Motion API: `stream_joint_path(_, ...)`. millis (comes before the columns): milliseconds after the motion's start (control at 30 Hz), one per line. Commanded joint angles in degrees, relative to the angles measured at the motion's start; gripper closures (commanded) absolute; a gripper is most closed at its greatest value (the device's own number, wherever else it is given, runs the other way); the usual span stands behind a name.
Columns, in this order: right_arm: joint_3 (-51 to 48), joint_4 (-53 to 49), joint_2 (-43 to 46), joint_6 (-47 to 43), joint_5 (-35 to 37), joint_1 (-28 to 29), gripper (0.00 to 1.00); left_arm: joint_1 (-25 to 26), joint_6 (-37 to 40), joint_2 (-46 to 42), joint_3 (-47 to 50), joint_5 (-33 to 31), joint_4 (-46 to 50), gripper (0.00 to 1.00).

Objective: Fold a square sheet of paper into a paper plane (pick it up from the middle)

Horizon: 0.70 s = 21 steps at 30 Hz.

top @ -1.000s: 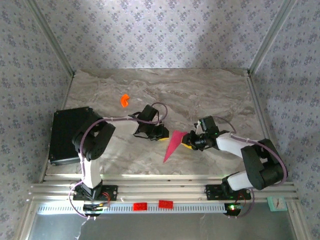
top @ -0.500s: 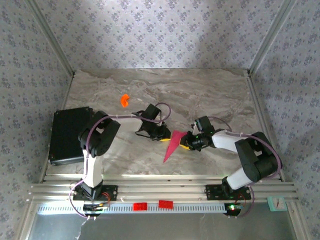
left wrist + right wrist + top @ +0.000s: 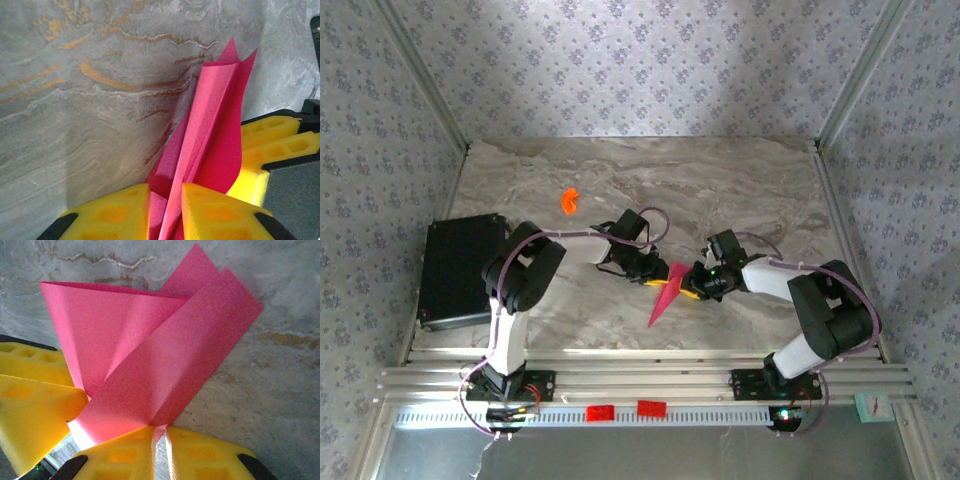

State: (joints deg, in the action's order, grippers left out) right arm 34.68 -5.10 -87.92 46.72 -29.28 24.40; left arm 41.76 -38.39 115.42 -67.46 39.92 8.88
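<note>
Grey marbled tabletop (image 3: 740,190), wallpapered walls around it. Nearest the arm bases: pointed tip of the paper plane (image 3: 662,295), which sits mid-table between the arms, wide end facing away. At that wide end the left gripper (image 3: 651,279) is part open around the paper from the left, folds running up between its yellow fingers (image 3: 112,212). From the right, the right gripper (image 3: 689,290) pinches the same end, layers nipped between its fingers (image 3: 200,455). Left edge: black box (image 3: 455,270). Farther back, well apart: orange plastic piece (image 3: 569,201).
</note>
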Motion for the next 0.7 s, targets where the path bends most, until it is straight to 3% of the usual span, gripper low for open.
stream_joint_path(0, -0.1, 0.9, -2.6, -0.2, 2.7, 0.9, 0.83, 0.3, 0.0, -1.2, 0.6, 2.3, -1.9, 0.76)
stream_joint_path(167, -0.7, 1.5, -1.8, 0.0, 2.2, 0.5, 0.83, 0.5, -0.5, -2.6, 1.8, 1.9, -3.3, 0.79)
stream_joint_path(400, -2.1, 3.3, 1.4, 0.8, 0.7, -1.2, 0.82, 0.5, -1.1, -6.5, 4.5, -0.2, -5.6, 0.93)
stream_joint_path(667, -5.1, 7.6, 4.1, 2.9, -1.4, -2.5, 0.77, 0.4, -2.5, -10.5, 7.0, -3.7, -7.9, 0.97)
